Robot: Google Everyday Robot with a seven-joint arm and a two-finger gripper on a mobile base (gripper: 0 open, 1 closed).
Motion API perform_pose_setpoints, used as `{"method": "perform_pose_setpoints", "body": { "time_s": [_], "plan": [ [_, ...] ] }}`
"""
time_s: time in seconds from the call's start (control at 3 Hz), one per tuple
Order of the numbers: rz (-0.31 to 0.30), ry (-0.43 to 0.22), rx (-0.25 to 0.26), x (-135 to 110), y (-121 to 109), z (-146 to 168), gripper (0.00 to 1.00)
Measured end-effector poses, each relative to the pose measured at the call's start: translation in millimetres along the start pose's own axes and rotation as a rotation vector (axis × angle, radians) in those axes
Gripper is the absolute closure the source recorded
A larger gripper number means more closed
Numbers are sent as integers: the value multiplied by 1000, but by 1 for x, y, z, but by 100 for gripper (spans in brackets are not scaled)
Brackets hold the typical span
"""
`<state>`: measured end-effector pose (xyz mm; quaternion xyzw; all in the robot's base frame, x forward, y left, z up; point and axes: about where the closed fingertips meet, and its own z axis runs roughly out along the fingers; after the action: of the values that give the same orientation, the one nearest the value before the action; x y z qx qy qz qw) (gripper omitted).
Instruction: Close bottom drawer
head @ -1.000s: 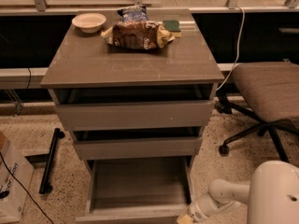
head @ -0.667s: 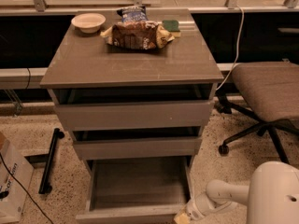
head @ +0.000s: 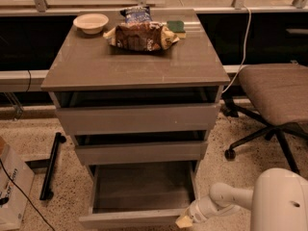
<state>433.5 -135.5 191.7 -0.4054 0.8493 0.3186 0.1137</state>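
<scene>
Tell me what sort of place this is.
Probably an office or break area: a three-drawer cabinet with a bowl and snack bags on top, and a rolling office chair beside it. The gripper sits at the front right corner of the open bottom drawer.

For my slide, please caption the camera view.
Gripper at the front corner of the open bottom drawer; bowl and snack bag on the cabinet top.

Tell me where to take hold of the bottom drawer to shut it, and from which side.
The bottom drawer is pulled out and its front is flat and handleless, so probably press the front panel's face from the front. The gripper sits at its right front corner.
</scene>
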Motion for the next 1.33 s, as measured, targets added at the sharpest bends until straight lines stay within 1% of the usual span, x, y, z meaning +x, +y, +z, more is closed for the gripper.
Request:
{"method": "perform_pose_setpoints", "body": {
  "time_s": [0.33, 0.67, 1.0, 1.33],
  "plan": [
    [-26, -54, -15, -27, -18, 13, 100],
    [-31, -79, 34, -40, -45, 0, 100],
    [-31, -78, 36, -40, -45, 2, 100],
    [-55, -98, 89, -55, -67, 9, 100]
  ]
}}
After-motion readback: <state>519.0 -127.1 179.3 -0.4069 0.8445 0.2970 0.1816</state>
